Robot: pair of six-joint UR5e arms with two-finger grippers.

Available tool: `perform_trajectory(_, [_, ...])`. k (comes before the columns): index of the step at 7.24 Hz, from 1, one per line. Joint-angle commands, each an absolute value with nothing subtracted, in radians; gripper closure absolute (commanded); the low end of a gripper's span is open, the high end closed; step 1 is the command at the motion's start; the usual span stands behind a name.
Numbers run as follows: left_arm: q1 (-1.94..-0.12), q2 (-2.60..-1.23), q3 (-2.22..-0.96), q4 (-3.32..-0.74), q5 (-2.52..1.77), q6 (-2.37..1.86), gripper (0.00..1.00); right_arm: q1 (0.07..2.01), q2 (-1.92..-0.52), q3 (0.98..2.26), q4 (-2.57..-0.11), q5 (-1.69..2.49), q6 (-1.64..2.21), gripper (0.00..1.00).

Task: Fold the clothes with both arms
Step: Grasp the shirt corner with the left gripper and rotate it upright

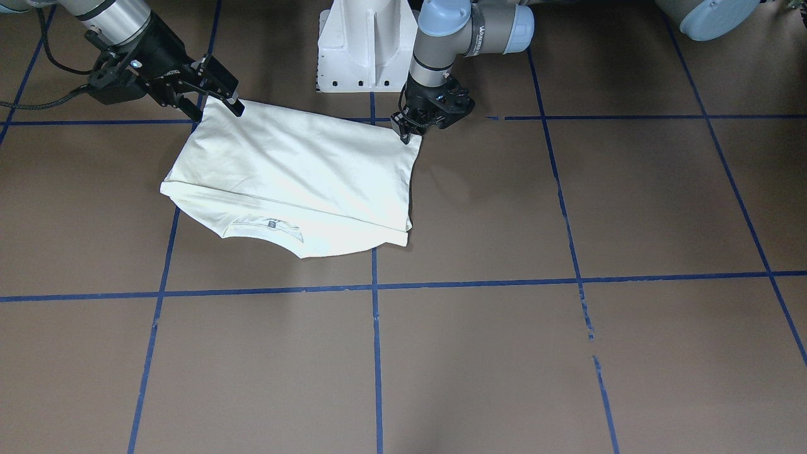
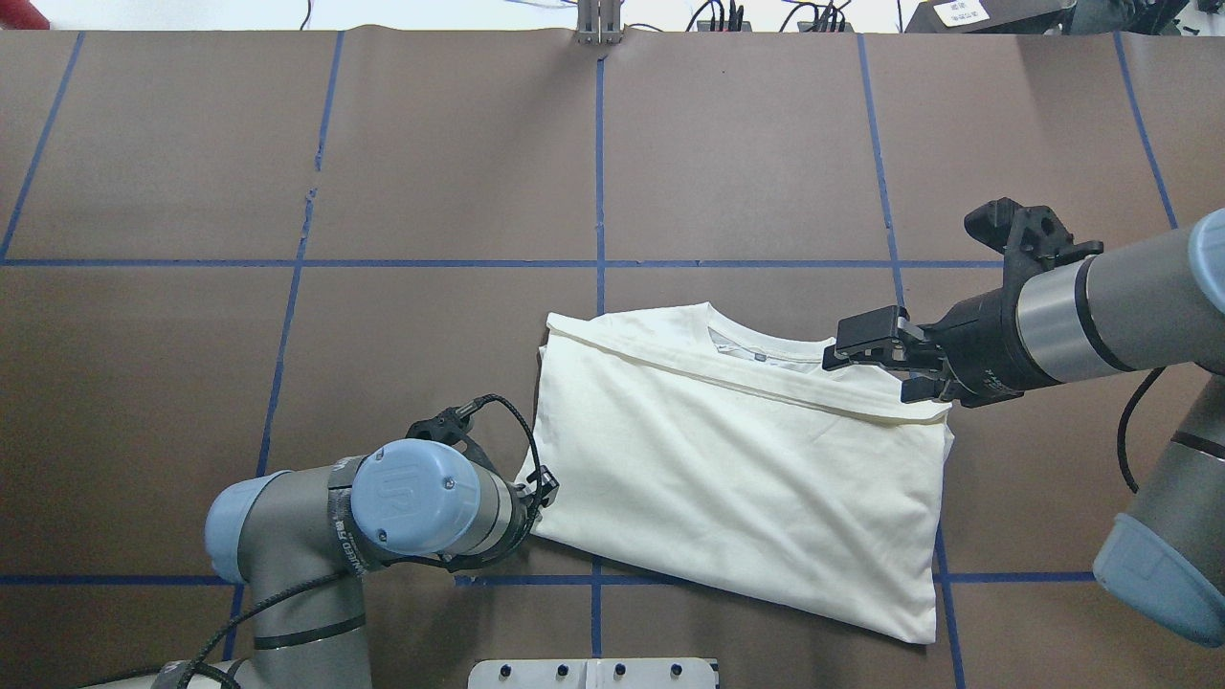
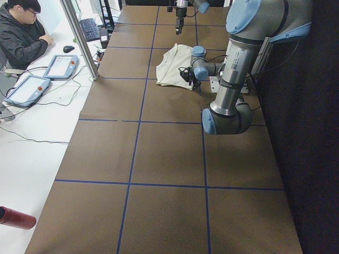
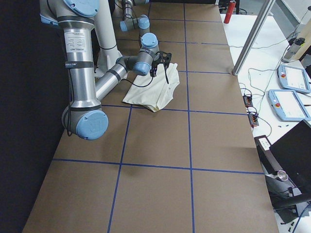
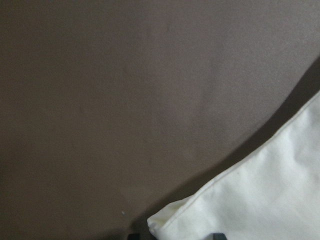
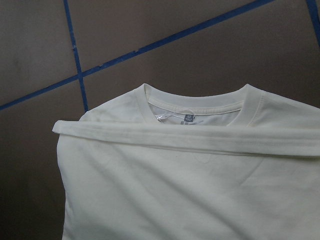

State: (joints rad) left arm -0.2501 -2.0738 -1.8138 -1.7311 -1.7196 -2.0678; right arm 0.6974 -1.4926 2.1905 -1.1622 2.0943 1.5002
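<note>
Evenness seems key: right gripper point(image 1: 220, 106) gapes empty high up, away from the upper-left corner of the T-shirt point(image 1: 296, 176), left gripper point(image 1: 408, 131) meets its upper-right corner, closure unclear; pinch both, lift level.

I observe a table point(image 2: 431, 153) surfaced in matte brown and gridded with blue tape lines point(image 2: 599, 172). On the operators' side stands a white bench point(image 3: 32, 132) carrying two teach pendants point(image 3: 61, 66), a keyboard point(image 3: 88, 29) and loose cables. An operator point(image 3: 21, 32) sits there. The backdrop point(image 3: 307, 159) opposite appears to be black curtain. Lighting is even.
</note>
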Motion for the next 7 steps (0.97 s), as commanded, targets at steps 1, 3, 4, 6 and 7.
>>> perform_trajectory(1, [-0.250,-2.080,-1.813,-1.712,-1.720,-2.066,1.00,0.698,-1.493,2.191,-1.163,2.094,1.500,0.00])
perform_trajectory(3, [-0.262,-2.080,-1.816,-1.710,-1.720,-2.063,1.00,0.699,-1.496,2.191,-1.163,2.094,1.500,0.00])
perform_trajectory(4, [-0.302,-2.082,-1.816,-1.697,-1.721,-2.053,1.00,0.699,-1.496,2.191,-1.163,2.095,1.500,0.00])
perform_trajectory(6, [-0.418,-2.085,-1.812,-1.661,-1.718,-1.990,1.00,0.701,-1.499,2.192,-1.163,2.100,1.502,0.00])
perform_trajectory(7, [-0.478,-2.106,-1.781,-1.663,-1.698,-1.935,1.00,0.703,-1.500,2.194,-1.163,2.100,1.502,0.00])
